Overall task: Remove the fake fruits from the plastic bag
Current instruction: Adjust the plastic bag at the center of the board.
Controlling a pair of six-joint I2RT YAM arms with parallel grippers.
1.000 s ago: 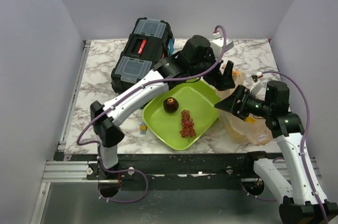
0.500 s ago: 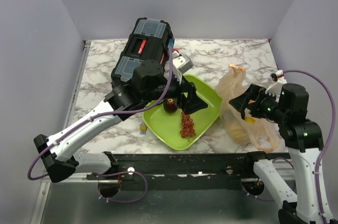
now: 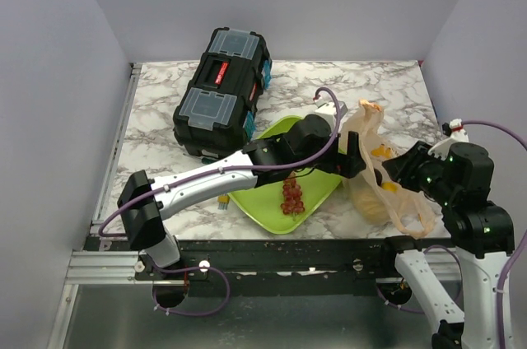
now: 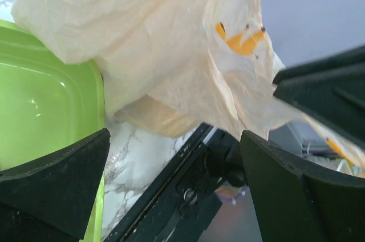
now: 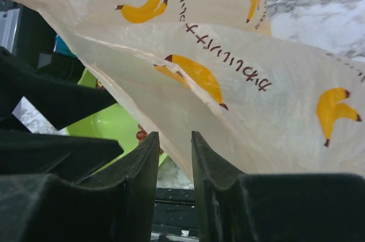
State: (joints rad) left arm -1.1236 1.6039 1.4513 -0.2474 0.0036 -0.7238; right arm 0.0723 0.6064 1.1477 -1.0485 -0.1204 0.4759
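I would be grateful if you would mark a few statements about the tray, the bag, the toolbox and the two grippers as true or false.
1. The grape bunch lies on the green tray. True.
2. The left gripper is clamped on the plastic bag. False: its jaws stand wide open, with the bag just ahead of them.
3. The right gripper pinches the bag's film. True.
4. The black toolbox has its lid open. False: the lid is closed.
5. The bag is printed with yellow bananas. True.
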